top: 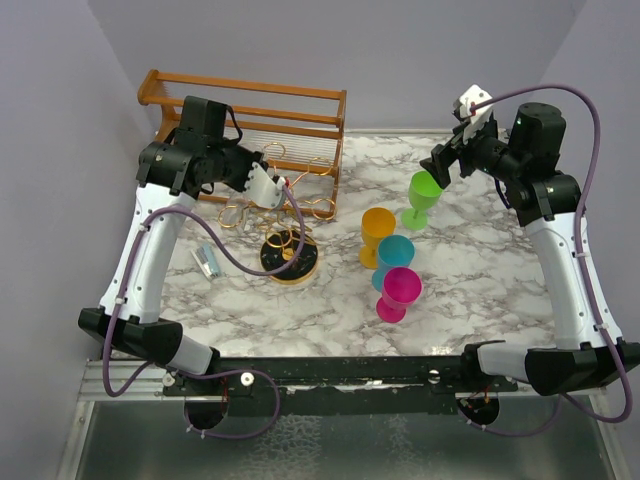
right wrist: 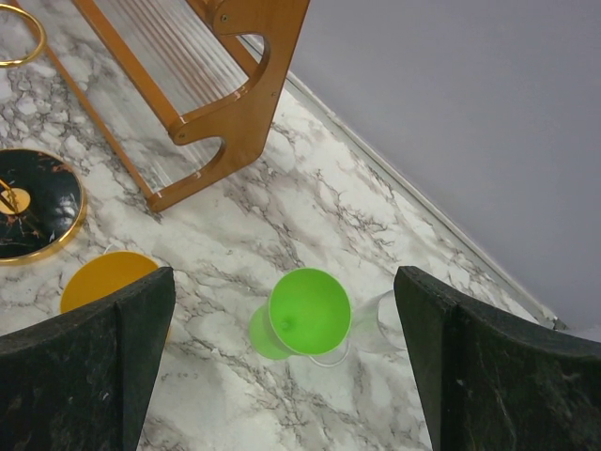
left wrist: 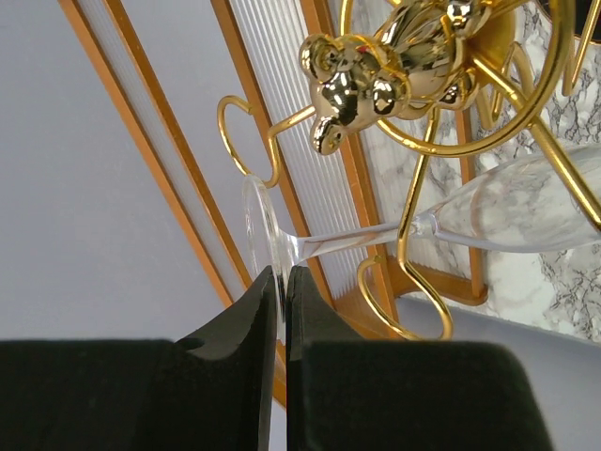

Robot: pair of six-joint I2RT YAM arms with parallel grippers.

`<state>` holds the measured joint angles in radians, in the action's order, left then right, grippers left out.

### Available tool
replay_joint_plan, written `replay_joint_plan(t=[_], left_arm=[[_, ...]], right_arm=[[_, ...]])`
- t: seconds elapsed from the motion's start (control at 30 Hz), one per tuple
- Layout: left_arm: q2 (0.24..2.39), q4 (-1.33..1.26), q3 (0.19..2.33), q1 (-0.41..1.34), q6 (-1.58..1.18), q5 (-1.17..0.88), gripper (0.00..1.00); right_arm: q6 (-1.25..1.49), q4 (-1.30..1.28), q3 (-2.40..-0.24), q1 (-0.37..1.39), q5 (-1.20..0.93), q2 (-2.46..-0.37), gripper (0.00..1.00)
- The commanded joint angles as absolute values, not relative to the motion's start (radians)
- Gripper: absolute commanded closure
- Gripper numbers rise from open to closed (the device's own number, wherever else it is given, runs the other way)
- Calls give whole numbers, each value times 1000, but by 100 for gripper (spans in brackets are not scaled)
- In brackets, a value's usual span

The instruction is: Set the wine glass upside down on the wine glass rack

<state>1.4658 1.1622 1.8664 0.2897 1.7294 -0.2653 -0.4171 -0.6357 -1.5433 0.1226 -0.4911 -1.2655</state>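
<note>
The left gripper (left wrist: 281, 282) is closed narrow on the thin round foot of the clear wine glass (left wrist: 507, 211), and its two black fingers (left wrist: 249, 319) press on the two faces of the foot disc, at its edge. The glass is at the far left part of the marble table (top: 480, 270), up in the air among the looped arms of the gold wine glass rack (left wrist: 413, 56), just in front of the wooden frame (top: 250, 100). In the left wrist view its long axis goes almost level across the picture: the foot is on the left, at the fingers, the stem goes to the right and crosses one gold loop, and the bowl points right, with gold wires of the rack in front of it. From the top view the glass is too clear to see, so its true tilt I cannot tell. The round black base of the rack stands on the table nearer than the gripper. The right gripper (top: 443, 165) has its jaws wide apart and holds nothing; it hangs above the green glass (right wrist: 308, 310), which stands on the table at the far right.
</note>
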Motion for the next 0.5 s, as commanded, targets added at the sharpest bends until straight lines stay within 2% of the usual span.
replay_joint_plan(t=[0.0,0.47], left_arm=[[1459,1233,1908,295,1804,-347,100],[1439,1282,1933,295,1803,-331,100]], right_arm=[[-426,-611,-1534,118,-501,-1244,0],[-432,-609,-1522,118,-491,-1230,0]])
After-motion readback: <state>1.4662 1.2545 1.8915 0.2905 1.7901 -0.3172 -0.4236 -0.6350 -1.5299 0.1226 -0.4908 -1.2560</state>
